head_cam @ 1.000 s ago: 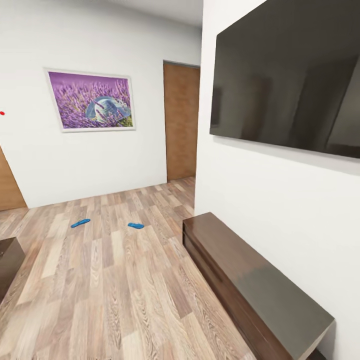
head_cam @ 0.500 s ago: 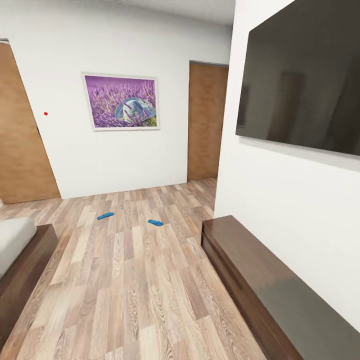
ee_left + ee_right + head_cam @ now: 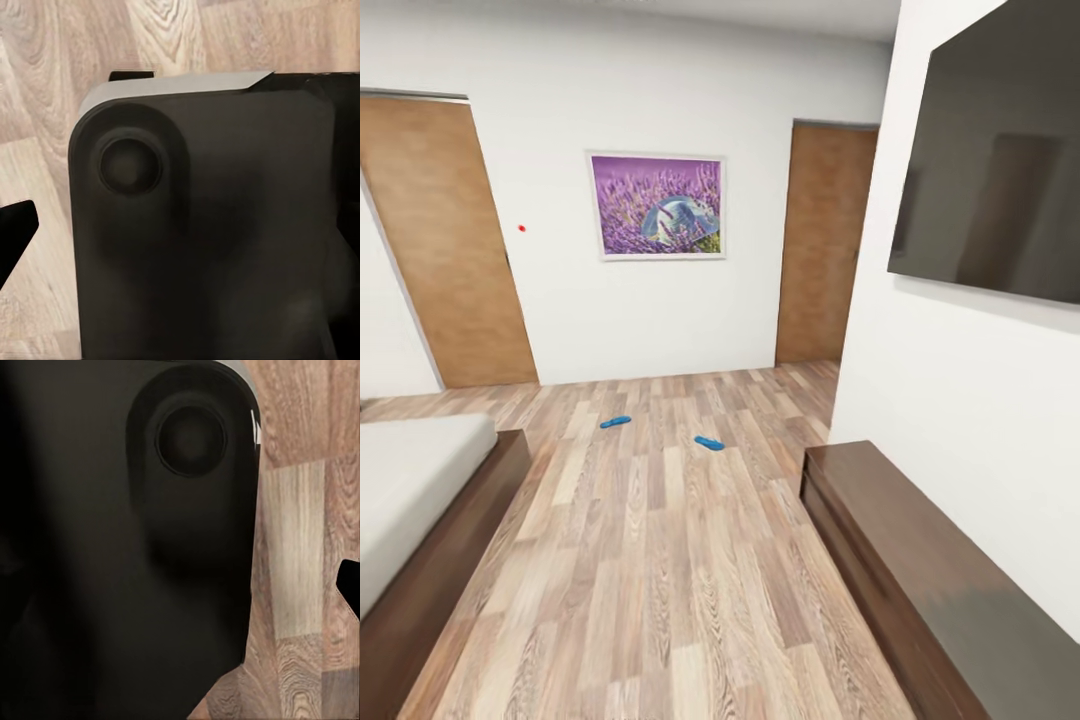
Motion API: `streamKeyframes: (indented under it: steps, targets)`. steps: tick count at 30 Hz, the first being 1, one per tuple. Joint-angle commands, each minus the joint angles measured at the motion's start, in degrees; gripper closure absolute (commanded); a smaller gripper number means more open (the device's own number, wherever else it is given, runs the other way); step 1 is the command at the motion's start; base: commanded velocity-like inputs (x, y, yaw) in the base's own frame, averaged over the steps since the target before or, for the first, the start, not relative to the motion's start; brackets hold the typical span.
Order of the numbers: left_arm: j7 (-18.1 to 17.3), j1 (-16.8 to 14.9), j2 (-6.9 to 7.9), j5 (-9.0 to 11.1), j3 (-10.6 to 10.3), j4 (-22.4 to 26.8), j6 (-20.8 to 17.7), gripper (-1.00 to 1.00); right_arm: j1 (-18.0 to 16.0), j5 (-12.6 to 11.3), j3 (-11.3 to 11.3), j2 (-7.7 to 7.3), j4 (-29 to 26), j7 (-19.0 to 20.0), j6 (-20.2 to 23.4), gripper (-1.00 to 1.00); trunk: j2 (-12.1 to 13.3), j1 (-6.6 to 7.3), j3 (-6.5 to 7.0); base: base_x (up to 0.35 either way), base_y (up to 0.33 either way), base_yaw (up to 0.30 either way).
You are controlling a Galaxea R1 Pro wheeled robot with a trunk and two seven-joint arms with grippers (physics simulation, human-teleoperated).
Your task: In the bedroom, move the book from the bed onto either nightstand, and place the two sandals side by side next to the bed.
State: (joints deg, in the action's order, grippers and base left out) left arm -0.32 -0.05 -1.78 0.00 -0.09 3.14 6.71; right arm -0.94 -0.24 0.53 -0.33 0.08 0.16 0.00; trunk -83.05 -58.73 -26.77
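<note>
Two sandals on the far floor, robot on its way to them

Both blue sandals lie apart on the plank floor, well ahead of either gripper, with the bed to the left, so the base must close in first. Wrist views face dark robot housing over the planks, arms seemingly tucked for driving; whether the jaws are apart I cannot tell.

The wood-plank floor carries two blue sandals — lying well apart, toward the far wall. The bed stands at the left, a long dark cabinet at the right.
</note>
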Motion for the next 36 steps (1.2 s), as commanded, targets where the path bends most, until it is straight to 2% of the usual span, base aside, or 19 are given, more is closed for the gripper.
streamKeyframes:
  steps: [1, 21, 27, 34, 36]
  targets:
    - [-0.03, 0.00, 0.00, 0.00, 0.00, 0.02, 0.13, -1.00, -0.03, -0.01, 0.06, -0.01, 0.01, 0.02, 0.00, -1.00, -0.02, 0.00, -0.05, 0.000, 0.000, 0.292]
    - [-0.11, 0.02, -0.15, 0.02, 0.00, 0.02, 0.06, -1.00, -0.03, 0.06, -0.01, 0.13, -0.10, 0.02, -0.02, -1.00, -0.02, 0.00, -0.05, 0.000, 0.000, 0.287]
    - [-0.12, -0.03, 0.00, 0.14, 0.07, 0.22, 0.01, -1.00, -0.03, 0.14, -0.07, 0.21, -0.08, 0.03, -0.03, -1.00, -0.02, 0.00, -0.05, 0.000, 0.000, 0.079]
    - [-0.10, -0.08, 0.07, 0.10, 0.09, 2.59, -0.11, -1.00, -0.03, 0.11, -0.01, 0.04, -0.67, 0.02, -0.03, -1.00, -0.02, 0.00, -0.05, 0.000, 0.000, 0.007]
    - [-0.04, -0.11, 0.13, 0.10, 0.09, 4.55, -0.23, -1.00, -0.03, 0.12, -0.01, 0.02, -1.03, 0.02, -0.06, -1.00, -0.02, 0.00, -0.05, 0.000, 0.000, 0.001]
